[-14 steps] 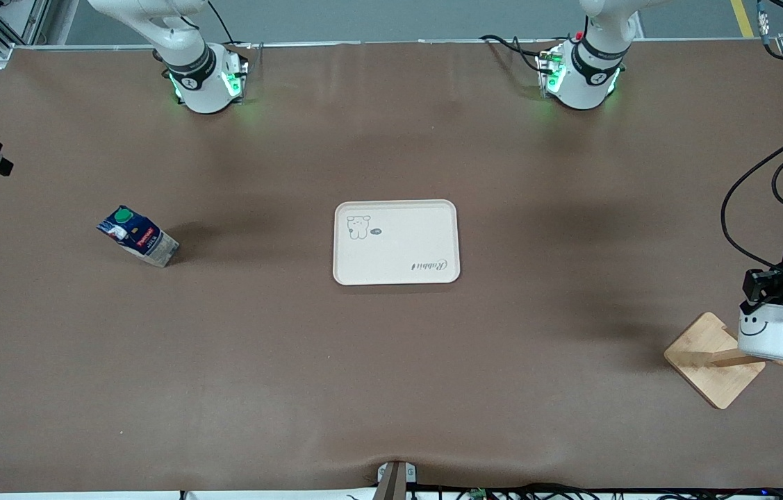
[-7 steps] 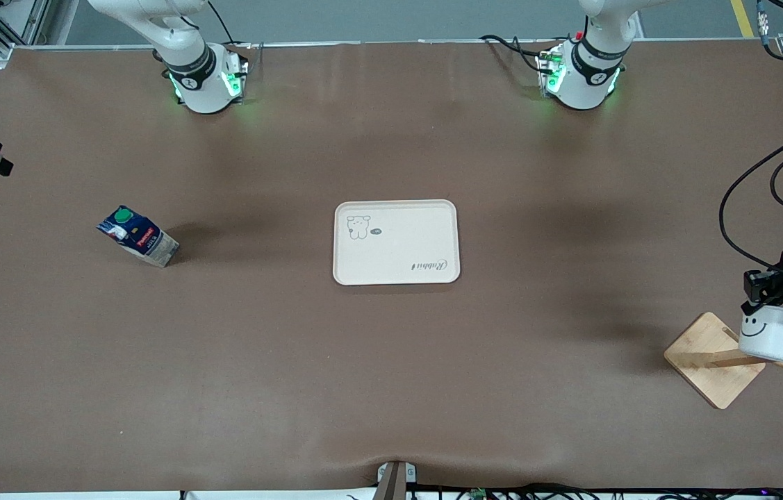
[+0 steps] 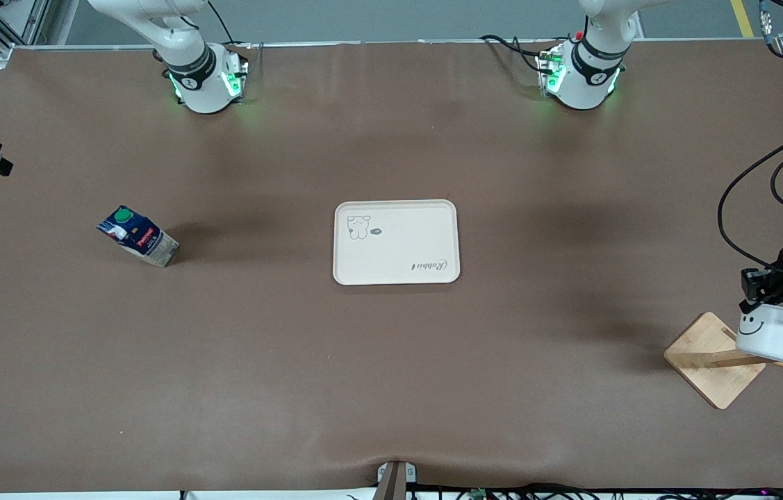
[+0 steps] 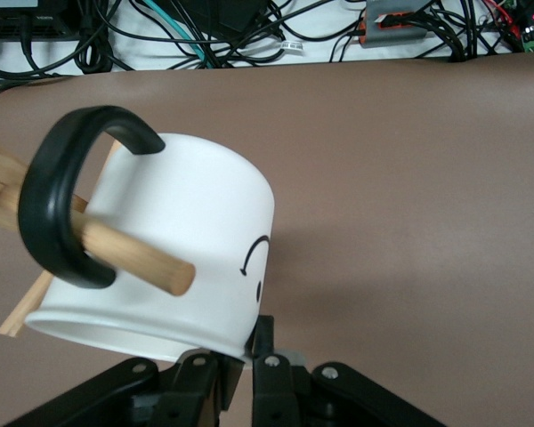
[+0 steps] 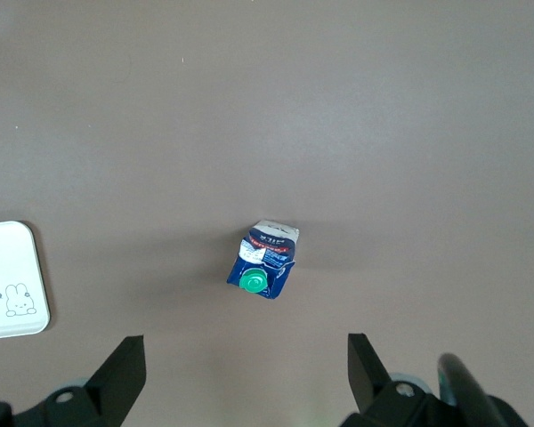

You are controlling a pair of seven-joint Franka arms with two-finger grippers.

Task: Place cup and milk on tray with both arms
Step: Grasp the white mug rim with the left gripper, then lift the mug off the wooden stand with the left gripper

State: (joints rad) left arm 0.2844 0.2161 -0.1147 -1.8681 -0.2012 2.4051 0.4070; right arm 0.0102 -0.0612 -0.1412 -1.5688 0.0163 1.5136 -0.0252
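White smiley mug [image 3: 772,335] hangs tilted on a wooden peg; blue green-capped milk carton [image 3: 138,237] stands; cream rectangular tray [image 3: 396,242] lies bare.

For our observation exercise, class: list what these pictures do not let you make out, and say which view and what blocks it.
- Front view: the right tool lies partly outside the picture's left edge.
- Front view: the label text on the milk is too small to read.
- Left wrist view: the left tool is shut on the cup rim; the cup's wall hides its inside.
- Left wrist view: the cup covers the wooden stand's base.
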